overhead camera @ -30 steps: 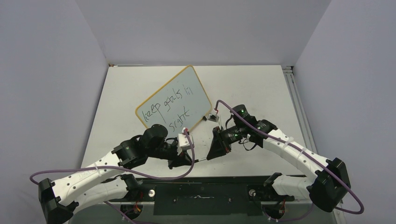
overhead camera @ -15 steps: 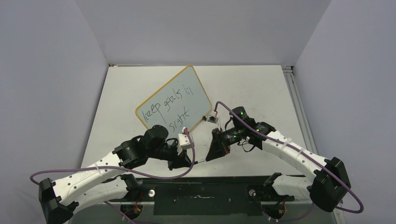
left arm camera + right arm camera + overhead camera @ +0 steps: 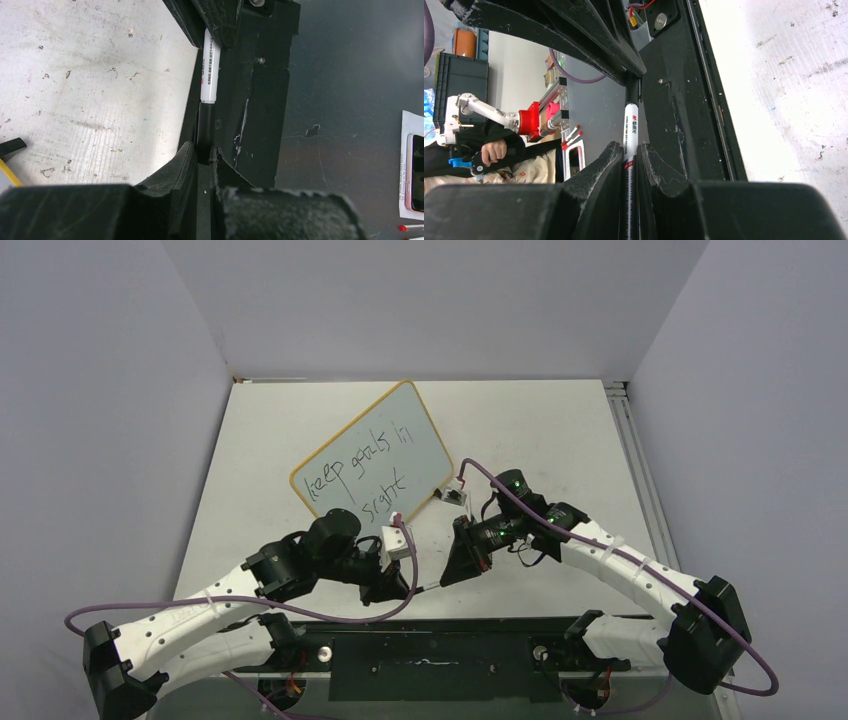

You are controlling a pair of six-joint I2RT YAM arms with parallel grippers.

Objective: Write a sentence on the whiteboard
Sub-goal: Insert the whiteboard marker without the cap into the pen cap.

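1 marker (image 3: 428,586) between hands (image 3: 404,589) (image 3: 449,578), whiteboard (image 3: 422,452) beyond

Robotics lab, my test cell. Plain grey walls (image 3: 420,300) box in scuffed table (image 3: 560,430). My arms (image 3: 190,615) bolted to black rail (image 3: 430,665), purple cables (image 3: 80,614) trailing. Past my right wrist: aluminium frame (image 3: 555,92), red brackets (image 3: 528,121), dark crates (image 3: 459,75), someone's hand (image 3: 494,150).

One whiteboard (image 3: 422,462); one sentence (image 3: 362,470), four words, two lines; one marker (image 3: 210,70); two arms: left arm (image 3: 190,612), right arm (image 3: 622,560)
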